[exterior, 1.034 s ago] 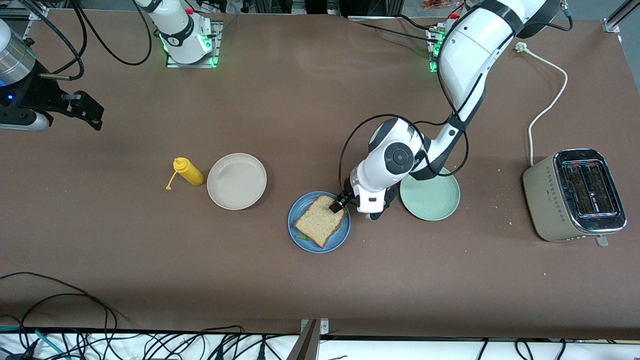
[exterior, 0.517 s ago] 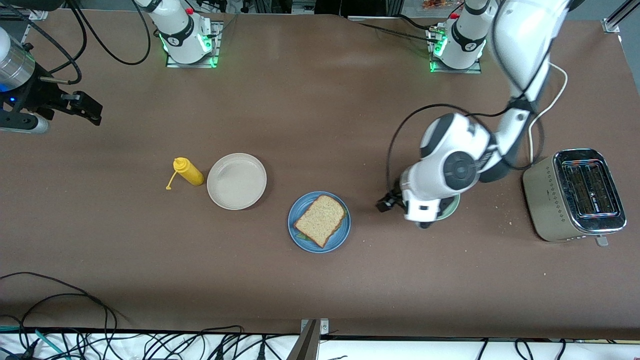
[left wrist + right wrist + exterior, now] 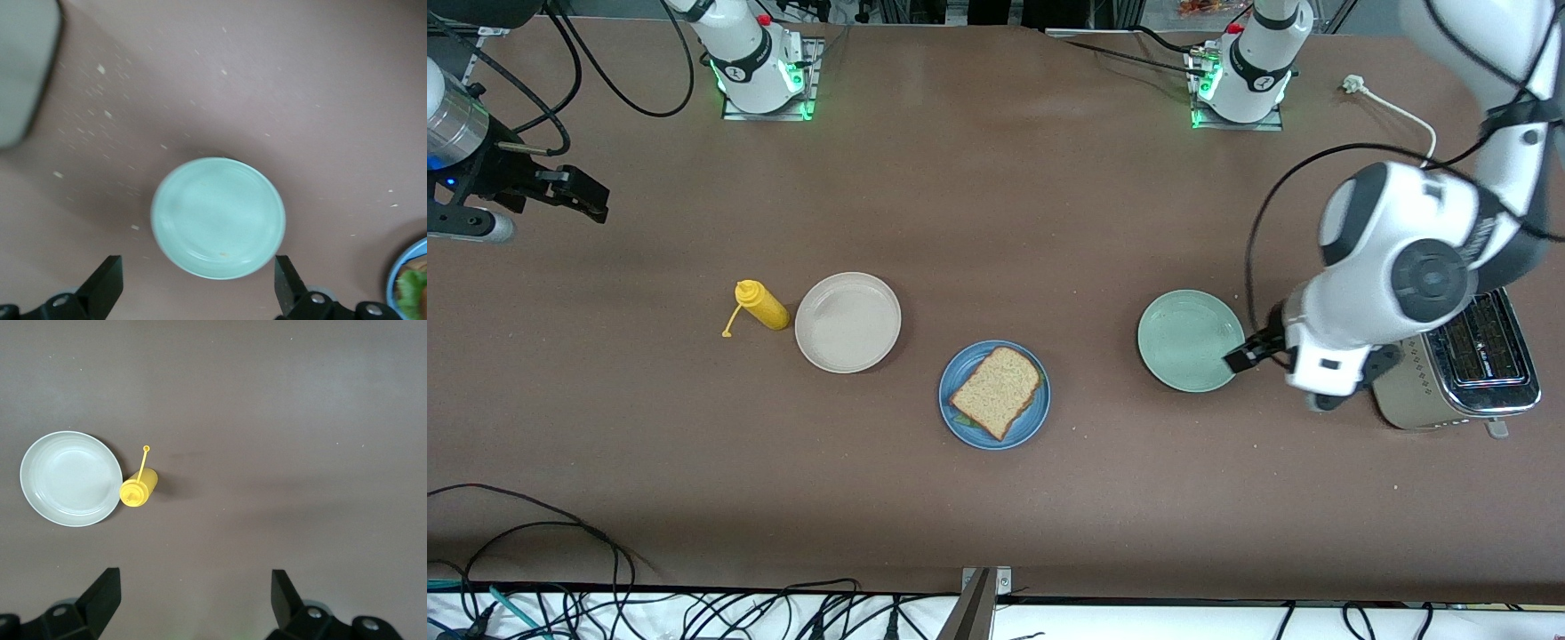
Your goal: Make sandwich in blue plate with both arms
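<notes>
The sandwich (image 3: pixel 997 391) lies in the blue plate (image 3: pixel 1032 421), brown speckled bread on top with a bit of green lettuce showing at its edge. Nothing touches it. My left gripper (image 3: pixel 1243 357) hangs open and empty over the pale green plate's rim on the toaster side; in the left wrist view this gripper (image 3: pixel 197 290) has its fingers wide apart beside the green plate (image 3: pixel 218 217), and the blue plate (image 3: pixel 403 280) peeks in at a corner. My right gripper (image 3: pixel 580 191) waits open and empty over the right arm's end of the table, also seen open in its own view (image 3: pixel 193 600).
A pale green plate (image 3: pixel 1187 338) sits between the blue plate and the toaster (image 3: pixel 1485 360) at the left arm's end. A beige plate (image 3: pixel 847 322) and a yellow mustard bottle (image 3: pixel 763 307) lie toward the right arm's end. Crumbs dot the table near the toaster.
My left gripper left the sandwich's top slice and swung across the green plate toward the toaster. The sandwich stays in the blue plate. The right arm barely shifted.
</notes>
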Available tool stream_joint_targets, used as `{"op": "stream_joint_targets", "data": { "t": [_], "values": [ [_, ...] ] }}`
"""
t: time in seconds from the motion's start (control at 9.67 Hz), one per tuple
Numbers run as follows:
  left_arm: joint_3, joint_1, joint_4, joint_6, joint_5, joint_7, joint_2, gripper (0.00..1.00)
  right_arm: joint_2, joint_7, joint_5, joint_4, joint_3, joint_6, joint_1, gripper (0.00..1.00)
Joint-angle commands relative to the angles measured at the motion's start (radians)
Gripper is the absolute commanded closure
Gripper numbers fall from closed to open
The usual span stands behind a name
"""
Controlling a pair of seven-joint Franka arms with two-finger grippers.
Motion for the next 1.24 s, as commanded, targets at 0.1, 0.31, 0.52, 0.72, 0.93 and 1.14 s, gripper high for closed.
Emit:
{"op": "stream_joint_targets", "data": {
  "t": [0.1, 0.31, 0.52, 0.72, 0.93, 1.14],
  "values": [
    [-0.005, 0.127, -0.022, -0.048, 0.020, 0.388, -0.111, 0.00, -0.005, 0.007, 0.022, -0.010, 0.002, -0.035, 0.002, 0.00],
    [0.001, 0.150, 0.007, -0.083, 0.028, 0.579, -0.120, 0.00, -0.004, 0.009, 0.143, -0.005, -0.024, -0.026, -0.025, 0.00],
    [0.011, 0.170, 0.042, -0.100, 0.045, 0.678, -0.120, 0.00, -0.001, 0.012, 0.227, 0.009, -0.075, 0.009, -0.036, 0.00],
    [0.000, 0.208, 0.044, -0.102, 0.028, 0.685, -0.139, 0.00, -0.004, -0.011, 0.211, 0.018, -0.080, 0.008, -0.037, 0.00],
    [0.000, 0.213, 0.041, -0.106, 0.020, 0.684, -0.174, 0.00, -0.002, -0.004, 0.160, 0.016, -0.059, 0.002, -0.027, 0.00],
    [0.006, 0.216, 0.041, -0.106, 0.022, 0.696, -0.183, 0.01, 0.004, -0.008, 0.151, 0.018, -0.041, 0.003, -0.027, 0.00]
  ]
}}
